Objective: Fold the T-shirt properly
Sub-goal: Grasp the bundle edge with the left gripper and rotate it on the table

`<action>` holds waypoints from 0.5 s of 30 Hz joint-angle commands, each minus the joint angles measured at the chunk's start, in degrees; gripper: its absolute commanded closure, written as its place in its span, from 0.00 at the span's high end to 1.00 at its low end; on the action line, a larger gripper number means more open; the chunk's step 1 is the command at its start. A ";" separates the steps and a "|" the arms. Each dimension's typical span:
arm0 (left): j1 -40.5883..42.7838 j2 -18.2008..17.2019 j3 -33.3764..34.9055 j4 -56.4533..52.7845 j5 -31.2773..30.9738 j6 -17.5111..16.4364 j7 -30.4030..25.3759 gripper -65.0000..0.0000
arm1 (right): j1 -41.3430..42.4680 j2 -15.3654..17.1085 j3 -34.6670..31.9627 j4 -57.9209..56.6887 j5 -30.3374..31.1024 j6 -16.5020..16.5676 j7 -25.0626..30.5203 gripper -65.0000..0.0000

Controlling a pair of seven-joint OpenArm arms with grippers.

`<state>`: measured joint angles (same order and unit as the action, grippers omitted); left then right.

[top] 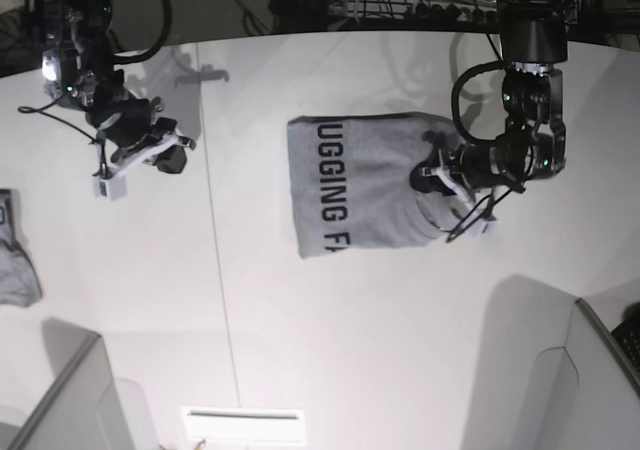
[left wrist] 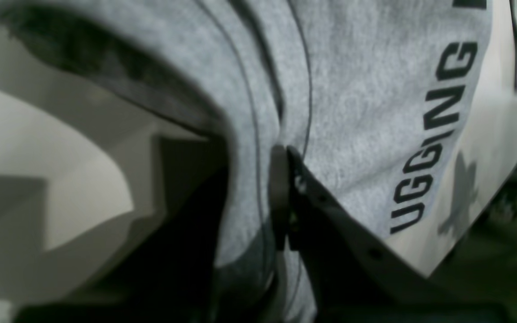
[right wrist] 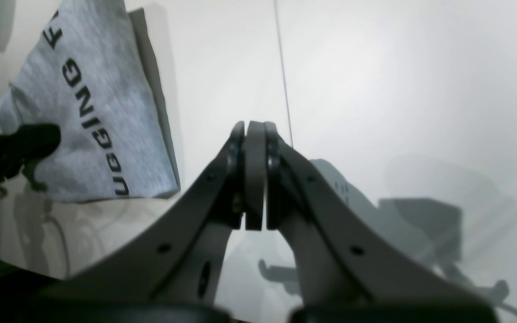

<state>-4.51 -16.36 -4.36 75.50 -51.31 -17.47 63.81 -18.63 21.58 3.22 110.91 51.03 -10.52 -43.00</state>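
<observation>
One soft T-shirt [top: 345, 185], part-folded on the bench [top: 330, 310].
Left pincer [left wrist: 285, 154] seemingly pinches its limp edge; right pincer [right wrist: 255, 130] closed, empty.

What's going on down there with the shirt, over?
Left gripper shut on T-shirt edge. Right gripper shut, empty, off to the side. Nothing in the way.

T-shirt [left wrist: 366, 112] lettering cut off at frame top; grey cloth [top: 15, 265] cropped by left edge.
</observation>
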 commanded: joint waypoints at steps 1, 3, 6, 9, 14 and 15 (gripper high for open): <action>-1.68 -1.62 2.21 0.58 0.45 0.46 1.11 0.00 | 0.04 0.44 1.13 1.04 0.62 0.46 0.94 0.00; -3.88 -3.82 7.83 0.58 0.45 0.38 1.11 0.00 | -0.49 0.35 2.45 1.04 0.62 0.46 0.94 0.00; -7.66 -6.28 16.80 0.58 0.45 0.38 1.11 0.00 | -1.02 -1.14 4.47 0.96 0.36 0.46 0.94 0.00; -11.35 -7.86 24.89 0.58 0.45 0.29 1.11 0.00 | -2.25 -3.61 8.86 0.60 0.18 0.46 0.94 0.00; -17.07 -8.56 35.44 0.58 0.45 0.29 0.94 0.00 | -4.97 -5.19 12.29 0.60 0.18 0.46 0.85 0.00; -18.39 -8.56 37.55 0.58 0.45 0.29 0.94 0.00 | -5.76 -5.19 12.29 0.60 0.18 0.46 0.85 0.00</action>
<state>-21.71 -24.49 33.56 75.48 -50.85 -17.10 64.38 -24.47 15.99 15.27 110.61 50.63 -10.52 -42.87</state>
